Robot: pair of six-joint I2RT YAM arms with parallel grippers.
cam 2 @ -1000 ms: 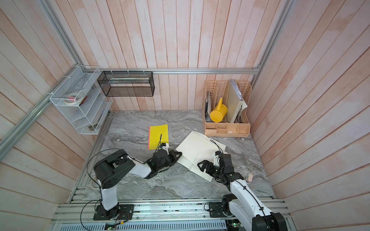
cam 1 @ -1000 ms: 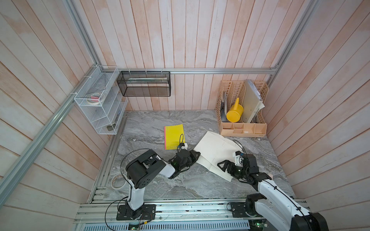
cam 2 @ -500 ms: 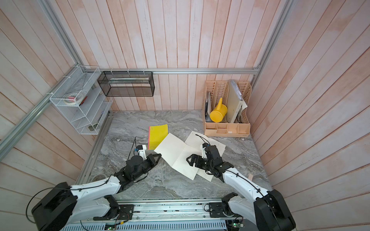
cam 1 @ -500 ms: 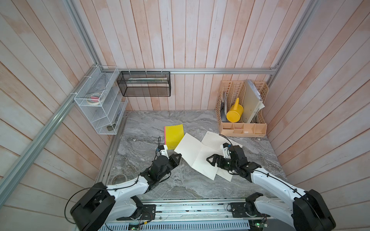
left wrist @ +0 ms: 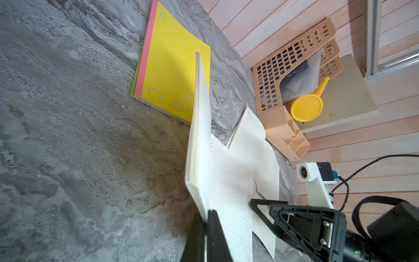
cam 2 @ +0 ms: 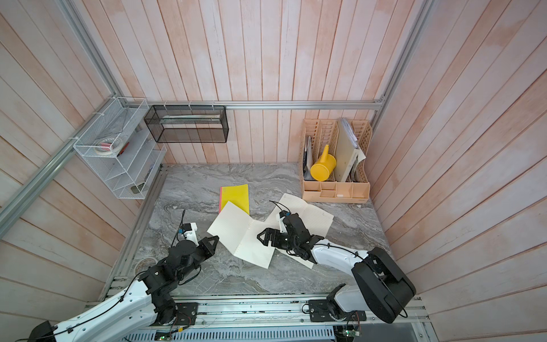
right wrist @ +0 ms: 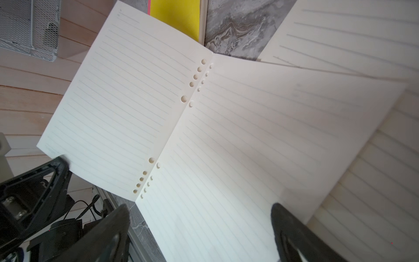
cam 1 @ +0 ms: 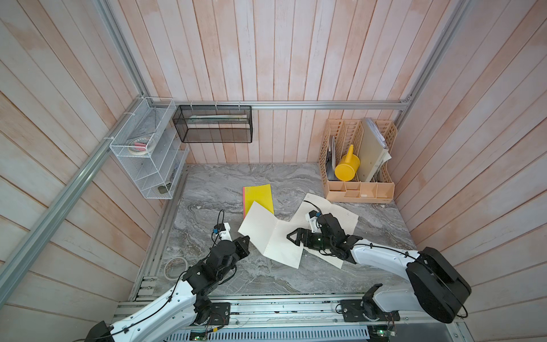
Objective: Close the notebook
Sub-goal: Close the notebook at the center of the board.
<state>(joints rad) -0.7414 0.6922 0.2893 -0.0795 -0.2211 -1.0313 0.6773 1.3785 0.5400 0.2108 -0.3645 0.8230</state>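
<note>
In left gripper [cam 1: 245,239]: notebook [cam 1: 276,237] corner (raised) | right gripper [cam 1: 293,237]: spread above it

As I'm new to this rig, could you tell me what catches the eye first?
The open notebook mid-table stands out: one half is raised, pinched by the left claw, the right claw open over its other page. Behind it lies a yellow notebook; a yellow jug sits in the back-right organizer.
</note>
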